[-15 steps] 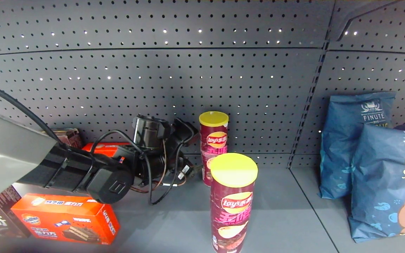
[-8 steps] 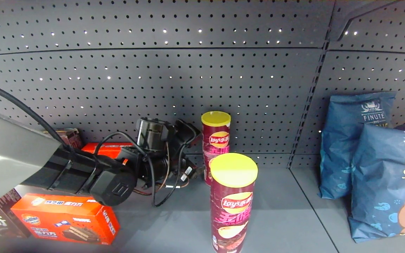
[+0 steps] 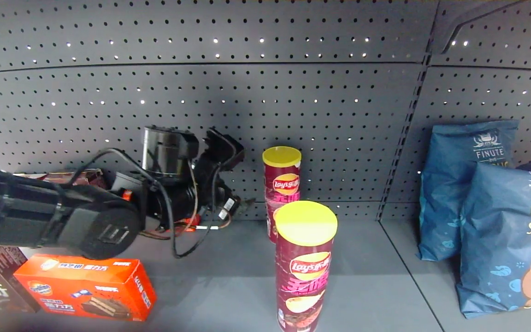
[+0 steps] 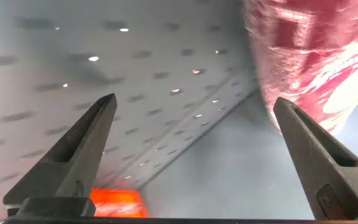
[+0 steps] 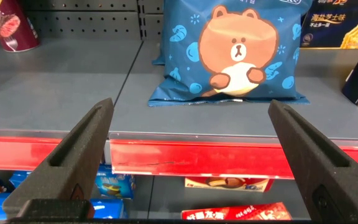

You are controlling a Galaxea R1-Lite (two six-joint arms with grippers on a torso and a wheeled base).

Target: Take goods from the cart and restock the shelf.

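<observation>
Left wrist view: hovering the left claw [image 4: 194, 99] spread wide and empty, just beside the rear chip can [image 4: 303, 56], apart from it. Seeing that can standing upright at the back of the shelf [image 3: 228, 286], behind the front can [image 3: 306, 263]. Holding the right claw [image 5: 190, 104] equally wide, gripping nothing. Judging the can light, stiff, slick, thin-walled; favouring a gentle mid-body hold below the lid.

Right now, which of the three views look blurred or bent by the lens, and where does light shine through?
Left wrist view: the maroon cylindrical chip can is smeared, and the holes of the grey perforated back panel look stretched. Head view: the panel's straight seams bow, and bright dots shine through some holes. Right wrist view: the blue bear-printed snack bag is crisp and evenly lit.
</observation>
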